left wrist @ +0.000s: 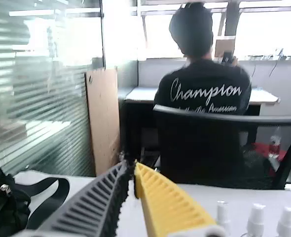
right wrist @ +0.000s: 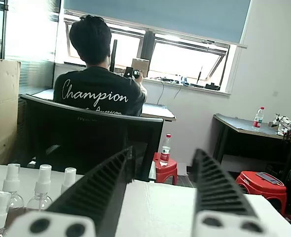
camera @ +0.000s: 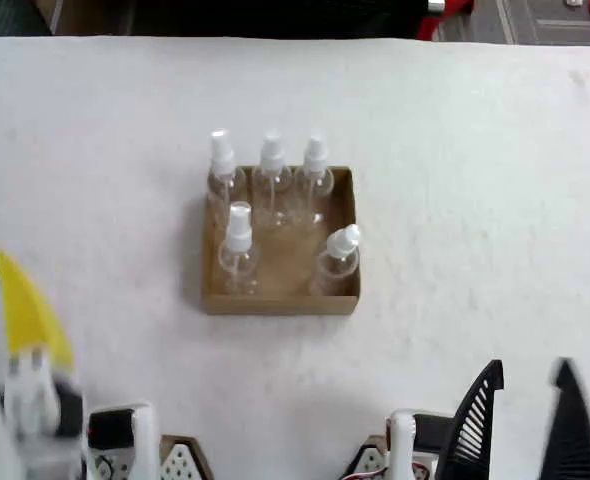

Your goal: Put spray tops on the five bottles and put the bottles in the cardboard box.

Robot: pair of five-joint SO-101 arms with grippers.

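Cardboard box (camera: pixel 280 304) sits mid-way across the white table (camera: pixel 475 150). You have all five bottles (camera: pixel 272 185) inside it with spray tops (camera: pixel 238 228) fitted: three along the far wall, two nearer the arms. Long axes upright, tops pointing up; the near right bottle (camera: pixel 337 262) leans, top tipped toward the box's right wall. Your left gripper (left wrist: pixel 130 167) is clenched, grey and yellow tips meeting on nothing. Your right gripper (right wrist: pixel 164 154) is released, fingers spread wide. Both sit well apart from the box
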